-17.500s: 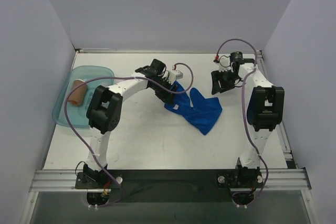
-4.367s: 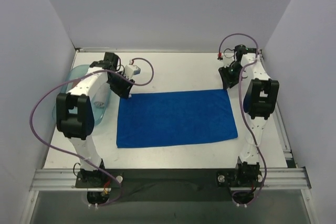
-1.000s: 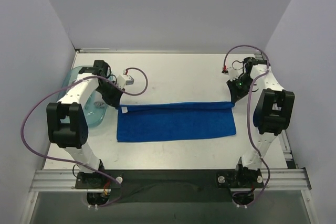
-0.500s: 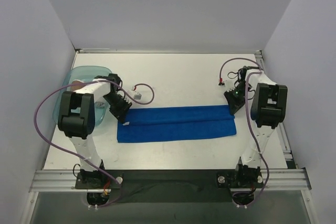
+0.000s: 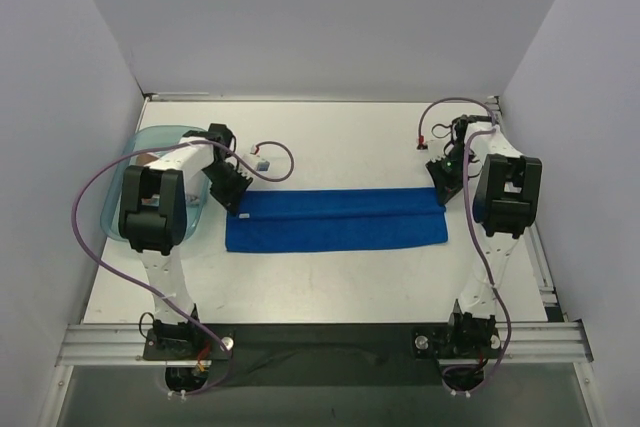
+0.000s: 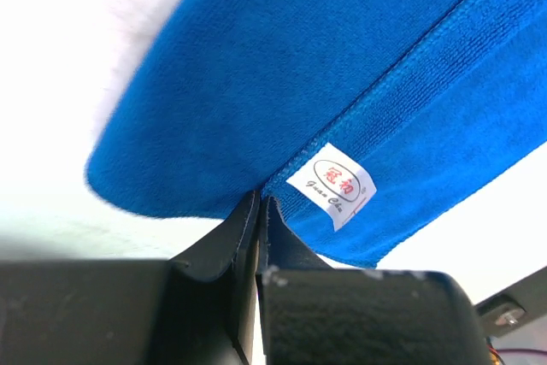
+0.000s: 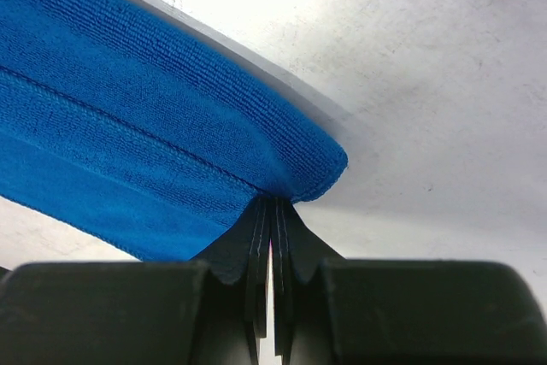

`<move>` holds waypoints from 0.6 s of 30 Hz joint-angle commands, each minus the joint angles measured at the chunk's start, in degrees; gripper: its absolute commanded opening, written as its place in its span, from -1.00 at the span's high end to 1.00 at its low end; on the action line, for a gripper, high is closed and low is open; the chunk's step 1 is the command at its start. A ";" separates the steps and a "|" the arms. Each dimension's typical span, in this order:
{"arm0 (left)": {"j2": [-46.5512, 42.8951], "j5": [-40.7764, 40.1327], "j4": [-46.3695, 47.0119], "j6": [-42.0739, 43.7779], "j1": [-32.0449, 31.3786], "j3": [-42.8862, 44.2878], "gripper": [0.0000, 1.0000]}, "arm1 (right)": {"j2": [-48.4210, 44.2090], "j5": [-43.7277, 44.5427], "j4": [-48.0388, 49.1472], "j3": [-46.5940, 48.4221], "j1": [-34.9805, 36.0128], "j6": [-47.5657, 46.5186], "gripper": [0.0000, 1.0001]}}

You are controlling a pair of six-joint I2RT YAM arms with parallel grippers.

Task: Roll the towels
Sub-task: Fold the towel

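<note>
blue towel (image 5: pixel 335 219) folded on white table (image 5: pixel 330 137), left tool (image 5: pixel 238 209) and right tool (image 5: pixel 443 199) pinching its far corners, grey walls (image 5: pixel 320 17)

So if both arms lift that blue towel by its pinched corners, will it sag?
Probably floppy: the blue towel lies folded over itself and bunches where the left gripper and right gripper pinch it, so the middle would likely sag. Its terry pile looks grippy, so slipping seems unlikely. Thin cloth, so likely light.
</note>
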 commanded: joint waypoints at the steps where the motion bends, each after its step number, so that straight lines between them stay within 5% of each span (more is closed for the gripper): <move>1: -2.06 -1.14 0.89 1.05 0.60 3.01 1.00 | -3.94 1.00 -3.09 1.44 -0.19 -0.29 1.00; 18: -13.85 0.27 -6.68 4.83 1.22 -6.11 1.00 | -12.74 0.29 -6.52 -9.99 -0.19 -3.37 1.00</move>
